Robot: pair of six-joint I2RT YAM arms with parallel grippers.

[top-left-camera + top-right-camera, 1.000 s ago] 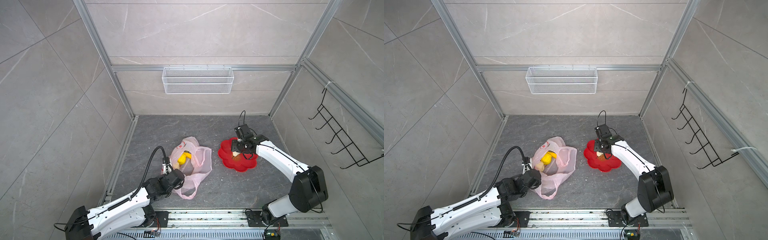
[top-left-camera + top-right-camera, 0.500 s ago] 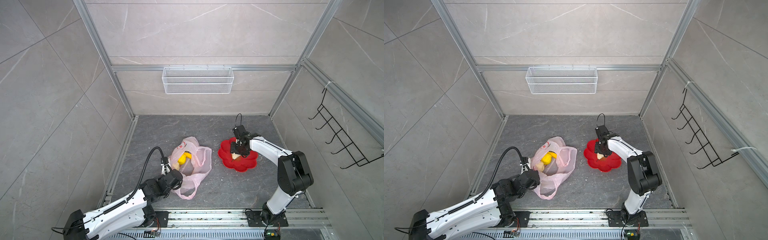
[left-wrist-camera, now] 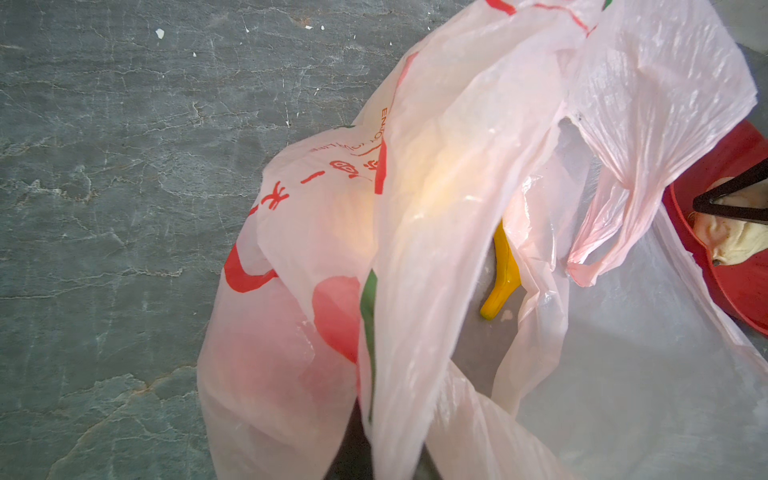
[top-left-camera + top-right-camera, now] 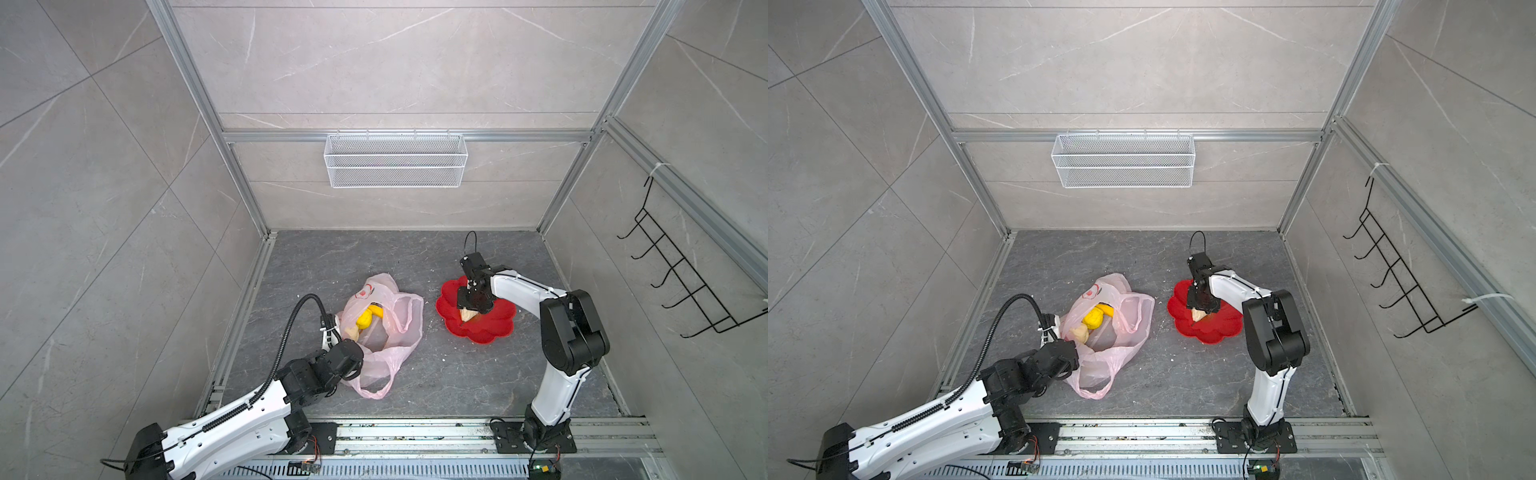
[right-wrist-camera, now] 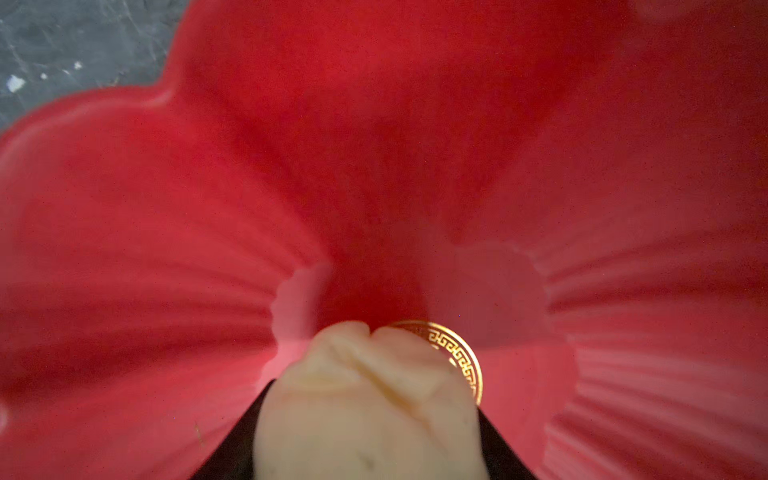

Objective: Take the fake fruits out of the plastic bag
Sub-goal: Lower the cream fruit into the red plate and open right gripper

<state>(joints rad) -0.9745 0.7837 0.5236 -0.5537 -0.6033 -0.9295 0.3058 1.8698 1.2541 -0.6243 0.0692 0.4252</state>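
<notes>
Just right of the bag (image 4: 399,316), I had the right gripper (image 4: 468,309) pinching a beige lump (image 5: 365,407) low in the dish (image 4: 494,330). At the bag's left rim, my left gripper (image 4: 353,361) was pressed together on the film. Inside the bag lay a yellow fruit (image 4: 364,320), a banana (image 3: 505,274) and a second lump (image 4: 352,332).

Left arm: low, stretched forward.
Left tool (image 4: 356,365): tight on the plastic bag (image 4: 405,328).
Right arm: bent, reaching down.
Right tool (image 4: 468,311): gripping a pale lump (image 5: 365,399).
</notes>
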